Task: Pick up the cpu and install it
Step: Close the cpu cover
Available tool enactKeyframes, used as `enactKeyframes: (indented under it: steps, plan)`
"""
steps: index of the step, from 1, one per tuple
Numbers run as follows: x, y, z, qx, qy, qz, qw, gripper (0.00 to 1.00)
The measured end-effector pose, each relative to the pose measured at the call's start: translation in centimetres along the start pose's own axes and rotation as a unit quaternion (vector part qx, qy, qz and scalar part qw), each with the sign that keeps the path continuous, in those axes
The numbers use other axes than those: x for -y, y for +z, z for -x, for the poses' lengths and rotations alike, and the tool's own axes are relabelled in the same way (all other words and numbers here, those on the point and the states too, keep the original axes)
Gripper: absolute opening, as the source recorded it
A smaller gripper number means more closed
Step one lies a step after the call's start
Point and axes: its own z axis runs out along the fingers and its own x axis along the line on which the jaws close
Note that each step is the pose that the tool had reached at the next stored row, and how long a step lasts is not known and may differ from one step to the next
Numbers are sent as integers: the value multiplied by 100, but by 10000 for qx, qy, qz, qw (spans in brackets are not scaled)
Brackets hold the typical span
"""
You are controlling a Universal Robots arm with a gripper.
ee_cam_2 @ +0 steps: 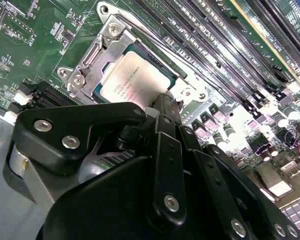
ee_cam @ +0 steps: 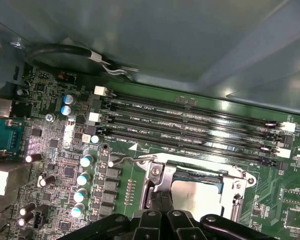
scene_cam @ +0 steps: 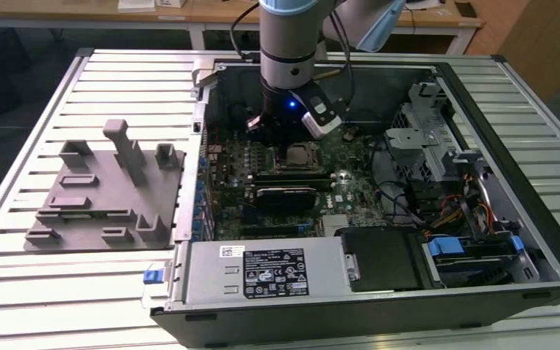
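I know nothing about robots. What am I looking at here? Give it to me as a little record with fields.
Setting: open black computer case lying on a slatted metal table
Board: green motherboard inside the case
Chip: small flat square silvery chip lying flat in the metal-framed socket
Gripper: black gripper down inside the case, just over one edge of the chip; contact cannot be told
Beside the case: grey moulded tray with upright holders, at the exterior view's left

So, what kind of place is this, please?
Likely a robotics lab or workshop for computer assembly: an open computer case lies on a slatted metal table, a robot arm reaches into it, and wooden desks stand behind.
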Motion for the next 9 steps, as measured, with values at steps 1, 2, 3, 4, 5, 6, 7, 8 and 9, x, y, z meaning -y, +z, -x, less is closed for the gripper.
enactKeyframes:
  steps: [1, 2, 3, 4, 5, 6, 7, 8, 9]
  plan:
    - [0, 0, 0, 0, 0, 0, 10000, 11]
    - [0, 1, 2, 2, -1, 0, 10000, 11]
    - [0, 0, 2, 1, -1, 0, 10000, 11]
    - [0, -3, 2, -1, -1, -1, 10000, 11]
    - [0, -8, 2, -1, -1, -1, 10000, 11]
    - [0, -10, 2, 0, -1, 0, 10000, 11]
    - [0, -11, 2, 1, -1, 1, 10000, 11]
    - [0, -16, 1, -1, 0, -1, 10000, 11]
    - [0, -25, 1, -1, -1, -1, 10000, 11]
